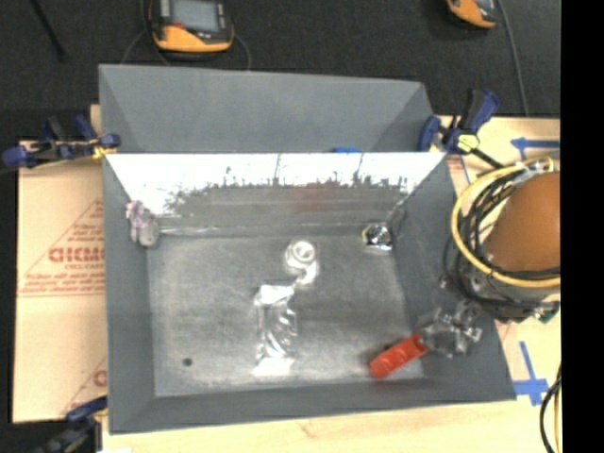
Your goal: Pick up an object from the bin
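You're at the grasp step: the gripper point(445, 336) sits low by the right wall of the bin point(208, 281), at the upper-right end of a red oblong thing point(396, 357) lying on the floor near the front-right corner. You can't tell if the gripper is released or clenched. The thing's long axis runs diagonally, lower-left to upper-right, toward the gripper; next you'd likely need closure on that end, then a lift clear of the wall.

In my grey metal bin point(203, 295): red cylinder point(396, 357) front-right, gripper point(451, 334) just right of it, clear crumpled wrapper point(275, 333) front-ctr, white round cap point(301, 253) behind it, shiny metal bit point(378, 237) back-right
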Action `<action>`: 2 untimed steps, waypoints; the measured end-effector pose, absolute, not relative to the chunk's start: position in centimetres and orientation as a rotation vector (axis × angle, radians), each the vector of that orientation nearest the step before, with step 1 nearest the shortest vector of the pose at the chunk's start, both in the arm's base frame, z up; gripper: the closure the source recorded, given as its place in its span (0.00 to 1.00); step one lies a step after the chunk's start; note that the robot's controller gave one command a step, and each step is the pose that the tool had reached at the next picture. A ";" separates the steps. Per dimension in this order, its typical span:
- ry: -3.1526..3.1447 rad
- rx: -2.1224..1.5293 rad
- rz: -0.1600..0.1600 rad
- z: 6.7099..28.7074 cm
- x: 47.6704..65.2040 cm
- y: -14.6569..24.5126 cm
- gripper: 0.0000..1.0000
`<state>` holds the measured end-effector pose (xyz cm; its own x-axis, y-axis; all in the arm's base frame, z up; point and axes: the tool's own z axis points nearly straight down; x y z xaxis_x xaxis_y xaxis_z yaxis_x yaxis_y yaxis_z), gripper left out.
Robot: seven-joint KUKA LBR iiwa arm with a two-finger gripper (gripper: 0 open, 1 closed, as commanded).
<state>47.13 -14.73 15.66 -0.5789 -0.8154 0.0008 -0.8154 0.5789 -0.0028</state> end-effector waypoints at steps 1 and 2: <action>2.784 -1.450 -0.003 15.7 47.2 -14.4 0.00; 2.790 -1.427 0.013 7.4 52.0 -13.2 0.00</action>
